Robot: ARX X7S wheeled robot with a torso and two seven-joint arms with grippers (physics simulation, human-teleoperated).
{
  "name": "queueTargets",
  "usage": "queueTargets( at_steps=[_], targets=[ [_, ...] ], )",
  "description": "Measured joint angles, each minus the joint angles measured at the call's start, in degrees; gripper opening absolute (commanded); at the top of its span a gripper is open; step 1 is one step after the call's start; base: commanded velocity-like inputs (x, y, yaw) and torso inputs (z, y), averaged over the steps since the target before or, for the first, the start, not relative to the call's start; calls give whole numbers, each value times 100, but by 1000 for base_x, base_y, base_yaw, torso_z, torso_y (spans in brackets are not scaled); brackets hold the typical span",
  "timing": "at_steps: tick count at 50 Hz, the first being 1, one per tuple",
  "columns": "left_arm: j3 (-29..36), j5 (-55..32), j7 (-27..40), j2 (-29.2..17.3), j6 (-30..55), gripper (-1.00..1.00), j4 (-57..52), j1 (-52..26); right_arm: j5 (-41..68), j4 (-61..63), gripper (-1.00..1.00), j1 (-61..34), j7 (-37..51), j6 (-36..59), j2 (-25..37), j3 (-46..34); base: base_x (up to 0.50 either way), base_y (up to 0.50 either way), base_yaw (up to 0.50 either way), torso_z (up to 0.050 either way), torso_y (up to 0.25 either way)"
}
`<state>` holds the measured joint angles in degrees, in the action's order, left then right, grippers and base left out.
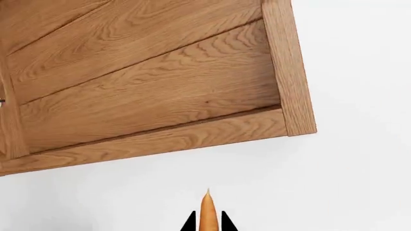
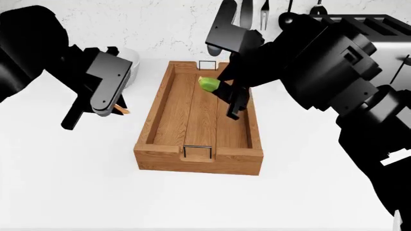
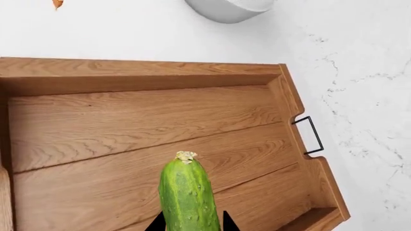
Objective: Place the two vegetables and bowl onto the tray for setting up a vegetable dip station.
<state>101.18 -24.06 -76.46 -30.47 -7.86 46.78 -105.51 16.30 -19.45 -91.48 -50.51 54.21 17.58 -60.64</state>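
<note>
Cucumber: the short stubby green cucumber [image 3: 186,195] is clamped in the right gripper [image 3: 190,225], hanging over the far end of the long wooden plank tray [image 2: 160,103]; firm and waxy, I'd guess it could slide, so a mid-body hold suits it.
Carrot: the small orange carrot [image 1: 208,211] is pinched in the left gripper [image 1: 208,224], above white counter [image 1: 359,183] just outside the tray wall; light, stiff, tapering, easily twisted.
Bowl: the plain white round bowl [image 3: 228,8] sits on the counter beyond the tray; smooth and probably best taken by the rim.
</note>
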Motion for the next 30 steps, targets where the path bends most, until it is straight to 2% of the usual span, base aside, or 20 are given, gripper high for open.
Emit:
queueTargets(
  at_steps=[7, 13, 30],
  targets=[
    [-264, 24, -66, 591, -718, -100, 1294, -35, -41, -54, -100, -12, -34, -63, 2, -84, 0, 0, 0, 0, 0],
    [-534, 138, -68, 925, -1102, -100, 1981, -66, -124, -281, -100, -17, -90, -267, -81, -216, 0, 0, 0, 0, 0],
    [-1230, 618, -86, 1246, -1489, -100, 2659, -51, -676, -1809, -100, 56, -173, -1722, -738, -852, 0, 0, 0, 0, 0]
  ],
)
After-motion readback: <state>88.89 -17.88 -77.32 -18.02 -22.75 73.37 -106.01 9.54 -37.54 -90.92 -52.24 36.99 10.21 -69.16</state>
